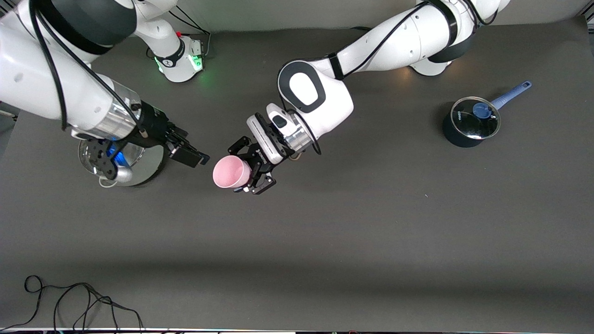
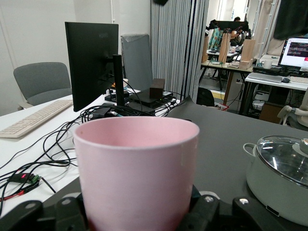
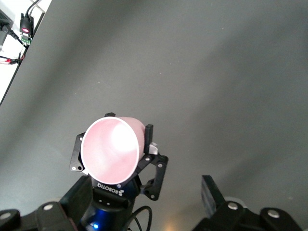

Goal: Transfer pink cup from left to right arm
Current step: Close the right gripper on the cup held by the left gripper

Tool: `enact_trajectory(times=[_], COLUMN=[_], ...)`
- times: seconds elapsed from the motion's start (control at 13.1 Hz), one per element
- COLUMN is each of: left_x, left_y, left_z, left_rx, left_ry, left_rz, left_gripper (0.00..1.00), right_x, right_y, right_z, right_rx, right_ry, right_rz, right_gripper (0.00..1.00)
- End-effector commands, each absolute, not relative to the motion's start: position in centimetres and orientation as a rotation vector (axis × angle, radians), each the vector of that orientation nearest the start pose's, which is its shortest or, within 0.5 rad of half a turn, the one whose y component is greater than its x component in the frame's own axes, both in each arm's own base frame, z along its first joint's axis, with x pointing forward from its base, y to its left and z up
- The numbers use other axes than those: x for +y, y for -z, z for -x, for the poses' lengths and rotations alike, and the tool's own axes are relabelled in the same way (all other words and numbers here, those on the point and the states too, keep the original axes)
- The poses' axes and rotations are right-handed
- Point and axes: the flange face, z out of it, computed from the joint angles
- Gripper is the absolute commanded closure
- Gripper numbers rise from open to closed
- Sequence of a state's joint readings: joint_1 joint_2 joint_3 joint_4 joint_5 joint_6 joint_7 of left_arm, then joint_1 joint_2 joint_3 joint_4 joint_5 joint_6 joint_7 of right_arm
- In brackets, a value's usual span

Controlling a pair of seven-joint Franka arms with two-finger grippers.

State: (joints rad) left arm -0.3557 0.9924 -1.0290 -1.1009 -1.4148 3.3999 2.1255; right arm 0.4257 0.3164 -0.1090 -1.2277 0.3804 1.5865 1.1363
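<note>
The pink cup [image 1: 230, 171] is held in the air over the middle of the table, upright with its open mouth facing up. My left gripper [image 1: 248, 168] is shut on the pink cup, a finger on each side of its base. In the left wrist view the cup [image 2: 137, 168] fills the space between my left gripper's [image 2: 138, 214] jaws. My right gripper [image 1: 188, 150] is open and empty, a short gap from the cup's rim. The right wrist view [image 3: 139, 197] looks straight into the cup [image 3: 111, 149].
A steel pot with a glass lid [image 1: 139, 162] stands under the right arm's wrist. A dark blue saucepan with a lid and a blue handle [image 1: 471, 121] stands toward the left arm's end. A black cable [image 1: 69, 301] lies at the table's front edge.
</note>
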Motion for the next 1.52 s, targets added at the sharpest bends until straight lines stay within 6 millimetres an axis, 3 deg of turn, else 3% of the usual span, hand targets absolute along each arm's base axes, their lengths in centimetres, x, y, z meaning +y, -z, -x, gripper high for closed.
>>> enact_trajectory(times=[0.0, 0.38, 0.61, 0.84, 1.14, 1.45], left_x=[-55.7, -56.3, -56.4, -56.3, -56.3, -56.4], left_y=[-40.7, -41.1, -41.1, -41.3, -41.3, -41.4], left_z=[-53.0, -52.6, -52.5, -52.6, -52.6, -52.5], left_rx=[-0.973, -0.969, -0.969, -0.964, -0.964, -0.962], left_ry=[-1.373, -1.377, -1.377, -1.38, -1.38, -1.379], left_rz=[-1.885, -1.872, -1.875, -1.874, -1.874, -1.871], left_gripper=[1.0, 1.0, 1.0, 1.0, 1.0, 1.0], right_x=[26.1, 27.7, 28.3, 28.2, 28.0, 28.0], right_y=[-58.8, -55.2, -54.5, -55.2, -55.7, -55.8], right_z=[-61.0, -61.5, -61.4, -61.1, -61.1, -61.1], right_rx=[1.152, 1.153, 1.15, 1.157, 1.156, 1.159], right_ry=[-0.294, -0.351, -0.37, -0.367, -0.353, -0.347], right_rz=[2.565, 2.599, 2.612, 2.607, 2.607, 2.611], right_gripper=[0.0, 0.0, 0.02, 0.33, 0.62, 1.0])
